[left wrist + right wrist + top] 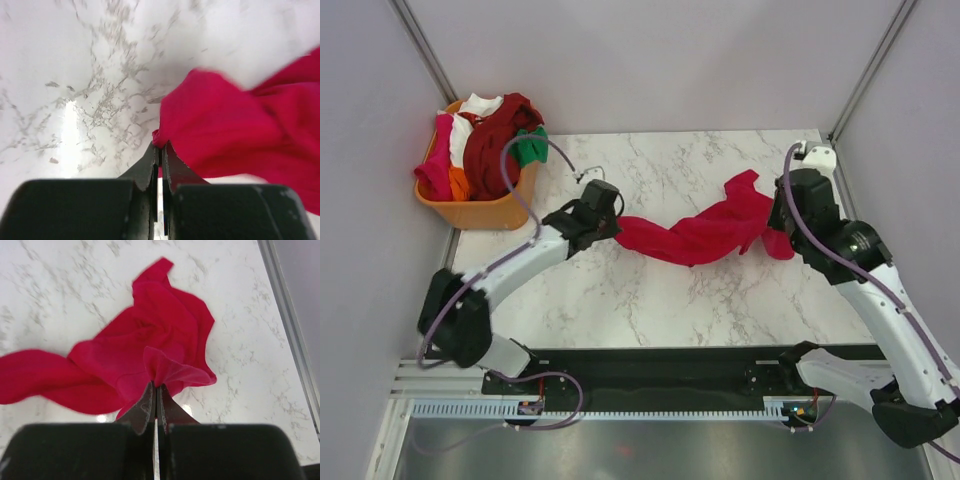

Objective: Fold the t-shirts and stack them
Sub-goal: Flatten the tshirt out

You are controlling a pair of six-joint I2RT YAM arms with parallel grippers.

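Observation:
A crimson red t-shirt [705, 232] hangs stretched and twisted between my two grippers over the marble table [650, 300]. My left gripper [616, 222] is shut on its left end; in the left wrist view the cloth [240, 130] bunches at the fingertips [160, 146]. My right gripper [775, 222] is shut on a fold at its right end [165, 340], pinched at the tips [155, 385]. One loose part points toward the back of the table. More t-shirts, magenta [437, 157], white [478, 105], maroon [498, 140], orange and green [531, 146], lie heaped in the basket.
An orange plastic basket [480, 212] stands at the table's back left corner, close behind my left arm. Grey walls close the cell on three sides. A metal post [865, 75] rises at the back right corner. A black rail runs along the near edge.

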